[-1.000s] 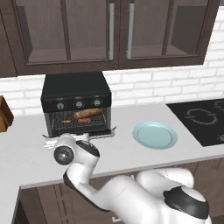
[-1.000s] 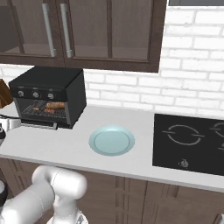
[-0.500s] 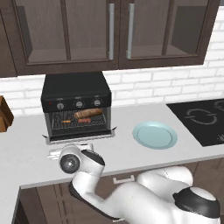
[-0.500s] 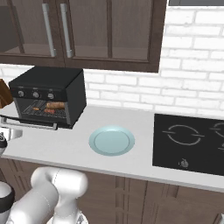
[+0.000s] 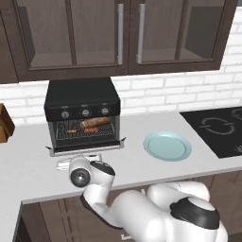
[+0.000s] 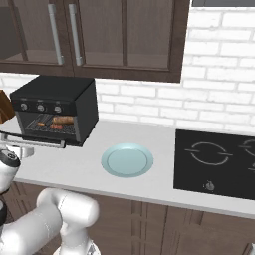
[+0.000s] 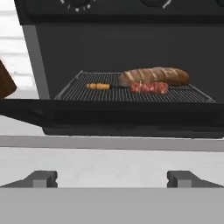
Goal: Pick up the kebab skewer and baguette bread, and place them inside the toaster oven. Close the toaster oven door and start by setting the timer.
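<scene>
The black toaster oven (image 5: pixel 82 101) stands on the counter with its door (image 5: pixel 87 146) folded down flat. The reddish-brown baguette bread (image 7: pixel 155 75) lies on the wire rack, and the kebab skewer (image 7: pixel 131 86) rests just in front of it. Both also show inside the toaster oven (image 6: pixel 55 112), the baguette bread (image 6: pixel 63 119) behind the kebab skewer (image 6: pixel 52 125). My gripper (image 7: pixel 113 179) is open with nothing between its fingertips (image 7: pixel 41 178). It sits low in front of the oven, just below the front edge of the door (image 7: pixel 109 114), pointing inward. From the left base, the gripper (image 5: pixel 79 159) shows under that door edge.
A light blue plate (image 5: pixel 167 145) lies on the counter right of the oven. A black cooktop (image 6: pixel 219 157) sits at the far right. A brown wooden object (image 5: pixel 4 124) stands at the left edge. Dark cabinets hang above.
My hand has dropped lower and drifted slightly right, from in front of the door to below its front edge. The oven, food and door have stayed put.
</scene>
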